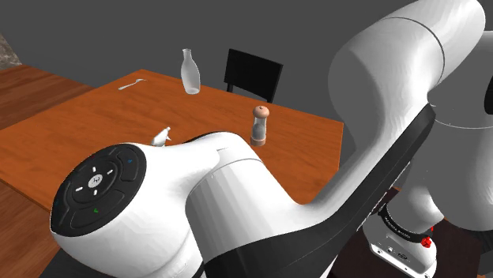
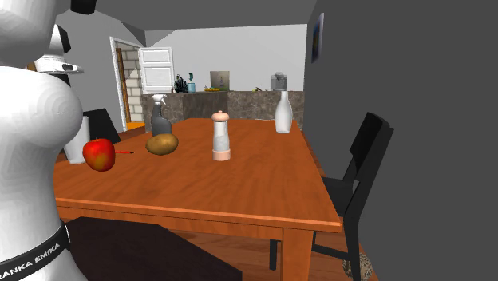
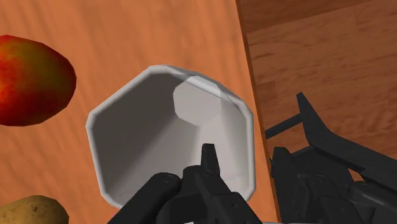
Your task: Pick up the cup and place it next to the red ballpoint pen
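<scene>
The white cup (image 3: 159, 133) stands upright on the brown table, close to the table's edge (image 3: 245, 57). My gripper (image 3: 254, 127) hangs just above it and is open. One finger (image 3: 208, 167) reaches inside the cup and the other finger (image 3: 312, 130) is outside, with the cup's wall between them and neither touching it. A red apple (image 3: 28, 79) lies just beside the cup. In the second exterior view the cup (image 2: 76, 145) shows behind my arm, next to the apple (image 2: 98, 154). The thin red pen (image 2: 124, 152) lies just past the apple.
A potato (image 2: 162, 144), a dark spray bottle (image 2: 160, 120), a pepper mill (image 2: 221, 136) and a white bottle (image 2: 282, 112) stand on the table (image 2: 239, 191). A spoon (image 1: 130, 83) lies at the far corner. Black chairs (image 2: 363, 168) stand at the table's sides.
</scene>
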